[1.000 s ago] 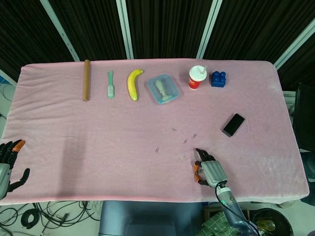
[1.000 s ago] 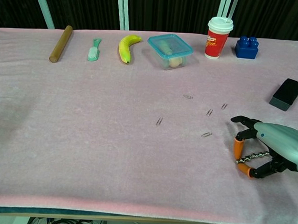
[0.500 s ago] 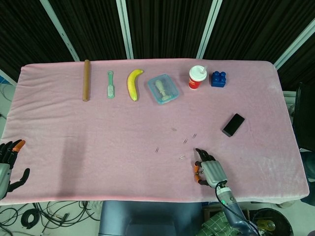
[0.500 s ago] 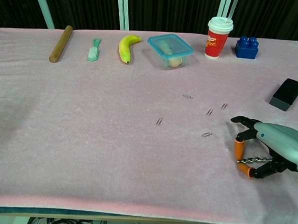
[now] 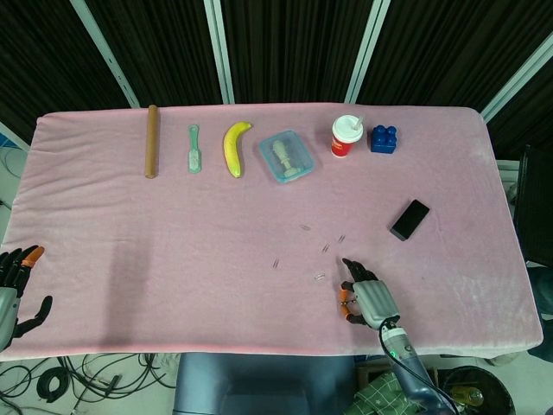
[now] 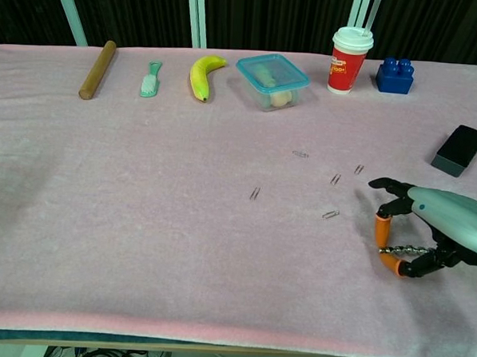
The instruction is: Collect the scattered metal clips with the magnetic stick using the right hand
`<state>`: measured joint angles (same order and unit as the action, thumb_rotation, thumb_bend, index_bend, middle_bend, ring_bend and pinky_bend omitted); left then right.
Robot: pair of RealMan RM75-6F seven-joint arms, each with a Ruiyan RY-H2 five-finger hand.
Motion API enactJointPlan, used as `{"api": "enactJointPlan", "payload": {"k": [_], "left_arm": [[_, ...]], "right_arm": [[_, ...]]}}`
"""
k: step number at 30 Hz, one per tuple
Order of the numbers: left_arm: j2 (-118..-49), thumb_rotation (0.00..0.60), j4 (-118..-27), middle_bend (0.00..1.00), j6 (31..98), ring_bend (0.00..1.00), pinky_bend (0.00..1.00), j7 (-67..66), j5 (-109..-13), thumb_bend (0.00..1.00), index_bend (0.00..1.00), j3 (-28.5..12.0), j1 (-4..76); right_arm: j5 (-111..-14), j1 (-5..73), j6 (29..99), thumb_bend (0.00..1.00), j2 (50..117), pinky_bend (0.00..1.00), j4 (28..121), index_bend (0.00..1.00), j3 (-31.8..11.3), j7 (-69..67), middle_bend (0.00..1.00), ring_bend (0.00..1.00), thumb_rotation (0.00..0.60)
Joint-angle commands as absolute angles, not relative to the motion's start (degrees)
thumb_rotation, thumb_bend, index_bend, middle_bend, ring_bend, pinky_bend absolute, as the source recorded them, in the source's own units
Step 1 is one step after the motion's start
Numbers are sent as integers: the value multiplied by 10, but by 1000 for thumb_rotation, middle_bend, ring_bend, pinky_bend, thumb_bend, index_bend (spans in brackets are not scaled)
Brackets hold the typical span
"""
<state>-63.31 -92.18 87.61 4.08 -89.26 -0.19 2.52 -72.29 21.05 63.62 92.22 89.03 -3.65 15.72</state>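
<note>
Your right hand (image 6: 428, 232) sits low at the near right of the bench (image 6: 139, 245), palm down on the pink cloth. Its fingers (image 6: 382, 228) are curled around the magnetic stick (image 6: 400, 250), a thin metallic rod lying crosswise under the palm, pinched between the orange-tipped thumb and an orange-tipped finger. In the head view the same hand (image 5: 366, 296) shows just right of the clips; the stick there is too small to make out.

Five metal clips lie loose on the cloth, none touching the stick:
- nearest clip (image 6: 330, 214), just left of your right hand
- second clip (image 6: 335, 179), up and left of the hand
- third clip (image 6: 359, 169), just beside the second
- fourth clip (image 6: 300, 154), further toward the back
- fifth clip (image 6: 255, 193), well apart to the left

Your left hand (image 5: 15, 292) hangs off the bench's near left corner, fingers spread, holding nothing.

Back row, left to right: wooden rod (image 6: 97, 58), green brush (image 6: 151, 79), banana (image 6: 202, 73), lidded plastic box (image 6: 271, 81), red paper cup (image 6: 350, 60) with straw, blue toy brick (image 6: 395, 75). A black phone-like slab (image 6: 459, 149) lies near the right edge.
</note>
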Motion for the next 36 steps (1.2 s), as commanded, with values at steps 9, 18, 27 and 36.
{"api": "enactJointPlan", "payload": {"k": [9, 18, 27, 36], "left_arm": [[-633, 600, -922, 73, 876, 0, 0, 41, -892, 420, 72, -2, 25], [-633, 600, -923, 73, 876, 0, 0, 41, -892, 420, 72, -2, 25], [-632, 600, -922, 74, 875, 0, 0, 43, -892, 420, 72, -2, 26], [-632, 600, -923, 74, 874, 0, 0, 44, -891, 421, 72, -2, 26]], "right_arm": [[-713, 229, 632, 341, 863, 169, 964, 583, -67, 170, 0, 0, 600], [-660, 254, 592, 342, 835, 169, 1028, 583, -109, 129, 0, 0, 600], [-602, 286, 543, 357, 856, 169, 1028, 591, -183, -6, 0, 0, 600], [-567, 326, 475, 358, 886, 169, 983, 596, -234, -125, 0, 0, 600]]}}
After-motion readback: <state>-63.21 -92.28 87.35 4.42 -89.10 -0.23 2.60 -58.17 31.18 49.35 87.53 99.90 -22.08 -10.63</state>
